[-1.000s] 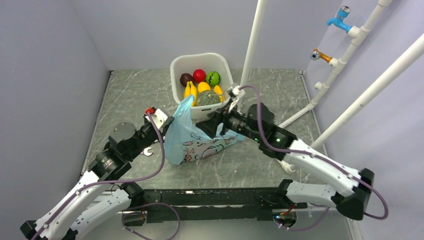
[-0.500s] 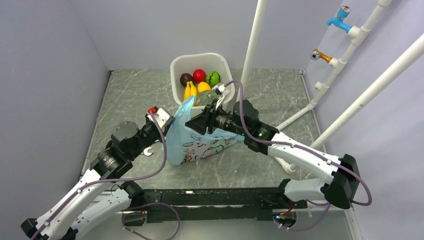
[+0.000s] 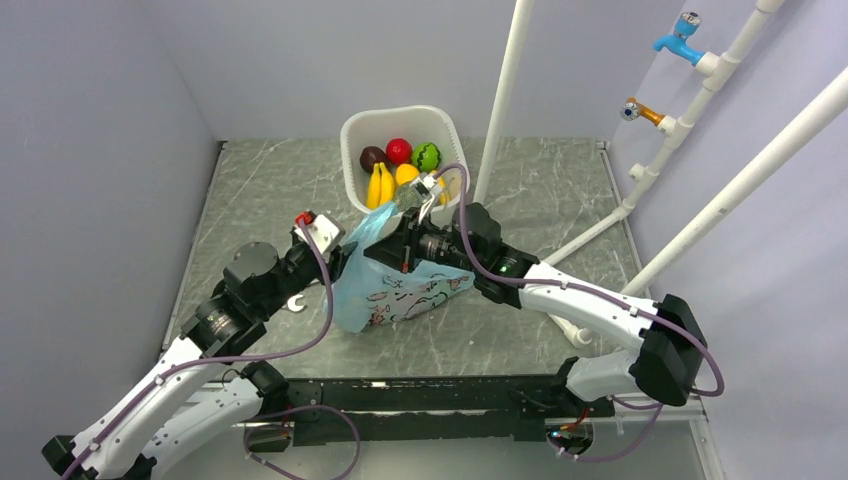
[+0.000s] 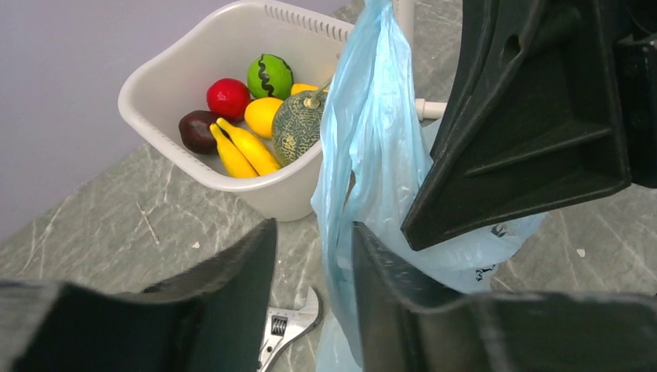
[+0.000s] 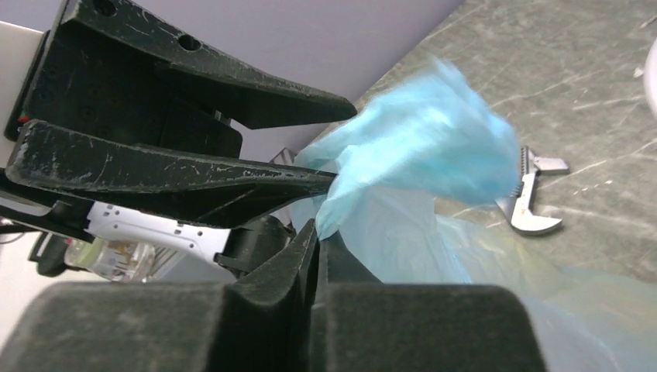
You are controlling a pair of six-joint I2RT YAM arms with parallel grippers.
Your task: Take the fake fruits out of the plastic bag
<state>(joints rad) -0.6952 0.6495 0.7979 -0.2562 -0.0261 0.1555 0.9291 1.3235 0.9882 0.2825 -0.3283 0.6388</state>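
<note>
The light-blue plastic bag [image 3: 400,288] lies on the table in front of the white basket [image 3: 350,135], its bunched top [image 4: 364,116] pulled upward. My right gripper [image 5: 318,232] is shut on that bunched top [image 5: 418,147]; from above it [image 3: 385,240] comes in from the right. My left gripper [image 4: 314,232] is open at the bag's left side, with the film hanging between its jaws against the right finger. The fake fruits in the basket are two bananas [image 4: 240,149], a yellow round fruit [image 4: 263,116] and a red apple [image 4: 228,98]. The bag's inside does not show.
The basket also holds a dark maroon ball [image 4: 197,130], a green striped fruit [image 4: 270,75] and a grey-green melon [image 4: 296,126]. An adjustable wrench [image 3: 293,303] lies on the table left of the bag. White pipes [image 3: 505,85] rise behind and to the right.
My right gripper moved left over the bag and shut on its bunched top. My left gripper, which held the top shut, has opened.
</note>
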